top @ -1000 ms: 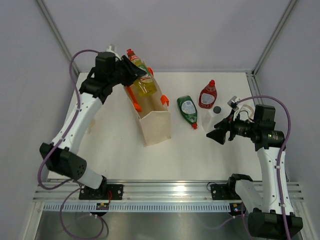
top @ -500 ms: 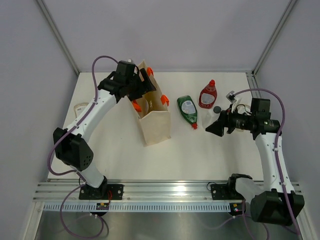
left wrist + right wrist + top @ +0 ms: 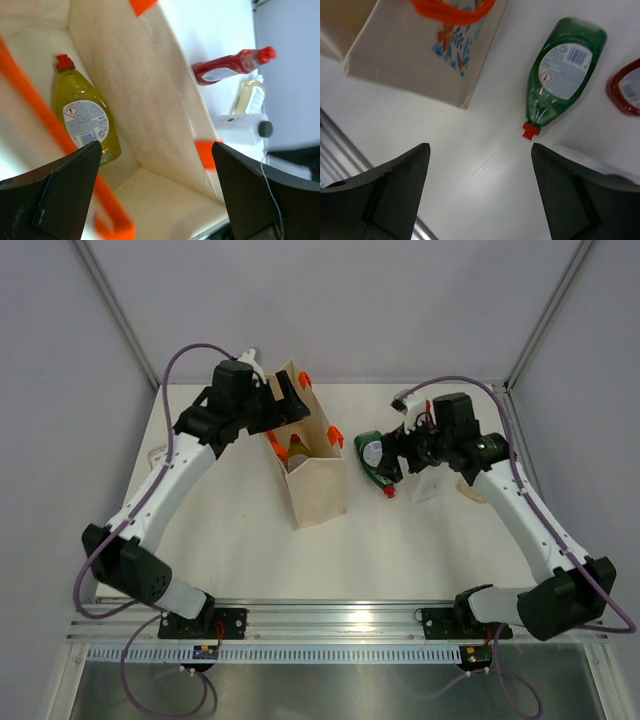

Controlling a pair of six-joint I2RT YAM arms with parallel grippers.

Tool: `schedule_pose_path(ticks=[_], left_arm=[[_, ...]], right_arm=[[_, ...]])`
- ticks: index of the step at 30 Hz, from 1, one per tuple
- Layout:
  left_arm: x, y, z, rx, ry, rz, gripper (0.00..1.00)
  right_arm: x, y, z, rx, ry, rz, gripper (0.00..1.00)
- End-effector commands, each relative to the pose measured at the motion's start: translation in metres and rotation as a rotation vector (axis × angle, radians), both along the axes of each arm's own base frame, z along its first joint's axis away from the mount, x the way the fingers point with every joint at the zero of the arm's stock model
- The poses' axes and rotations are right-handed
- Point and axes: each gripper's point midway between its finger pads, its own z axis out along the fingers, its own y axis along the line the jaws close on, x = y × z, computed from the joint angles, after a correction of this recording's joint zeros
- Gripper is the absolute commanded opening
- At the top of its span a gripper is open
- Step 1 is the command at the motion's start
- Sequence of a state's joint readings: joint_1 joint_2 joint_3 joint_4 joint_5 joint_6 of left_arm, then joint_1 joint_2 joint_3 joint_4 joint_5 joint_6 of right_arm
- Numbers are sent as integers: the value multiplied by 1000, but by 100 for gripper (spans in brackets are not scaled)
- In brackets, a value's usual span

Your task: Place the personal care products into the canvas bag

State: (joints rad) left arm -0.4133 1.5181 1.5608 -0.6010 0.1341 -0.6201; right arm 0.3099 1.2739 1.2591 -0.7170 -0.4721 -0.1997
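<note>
The canvas bag (image 3: 318,480) stands upright at table centre-left, orange handles (image 3: 334,436) up. Inside it lies the yellow-green bottle (image 3: 85,120), red cap toward the far end. My left gripper (image 3: 157,192) hangs open just above the bag's mouth (image 3: 287,405), holding nothing. The dark green bottle (image 3: 562,75) with its red cap (image 3: 531,130) lies flat to the right of the bag. My right gripper (image 3: 480,195) is open above the table just beside that cap (image 3: 390,455). The red bottle (image 3: 230,67), a small pale bottle (image 3: 248,97) and the white bottle (image 3: 242,128) lie further right.
The bag's floral print (image 3: 452,42) faces the green bottle. A pale ring-shaped item (image 3: 160,455) lies at the table's left edge. The metal rail (image 3: 330,625) with both arm bases runs along the near edge. Grey walls close in the back and sides.
My left gripper has opened and let go of the yellow-green bottle, which now lies in the bag. My right arm swung left to the green bottle and its jaws widened.
</note>
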Motion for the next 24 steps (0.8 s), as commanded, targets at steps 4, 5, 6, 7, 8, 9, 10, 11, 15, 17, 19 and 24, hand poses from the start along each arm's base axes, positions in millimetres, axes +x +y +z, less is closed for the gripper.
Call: schedule_pose_path(ticks=[4,5,6,7,8,9,10,11,15,17,19,24], left_arm=[[-71,82,86,100,-338,156,99],[-79,93,66,127,-309,195,99],[-100,105,76,99,-355,220,99],[-109,111,69,96,-350,235,99],[-115,117,43,104,-303,264,99],[-130,125,41,85,-314,281,99],[-136,128,32,80,-298,293,99],[-141,131,21,60,-274,313,99],[-159,135,-36,37,-157,346,99],[-165,132,-44,-13,-144,352,99],[-167,129,-56,-31,-121,351,99],[-170,127,-63,-38,-100,338,99]], right_arm=[[89,1,-35,-288,-47,-345,95],[99,4,-58,-332,-8,-362,97],[107,-1,-65,-365,-7,-408,98],[115,1,-67,-376,-10,-414,98],[121,3,-87,-412,17,-404,99],[127,2,-91,-425,7,-418,99],[132,4,-96,-433,7,-416,99],[136,5,-110,-454,24,-410,100],[145,12,-133,-473,67,-397,99],[149,15,-146,-485,86,-399,99],[153,17,-152,-494,93,-405,99],[154,22,-181,-530,157,-389,100]])
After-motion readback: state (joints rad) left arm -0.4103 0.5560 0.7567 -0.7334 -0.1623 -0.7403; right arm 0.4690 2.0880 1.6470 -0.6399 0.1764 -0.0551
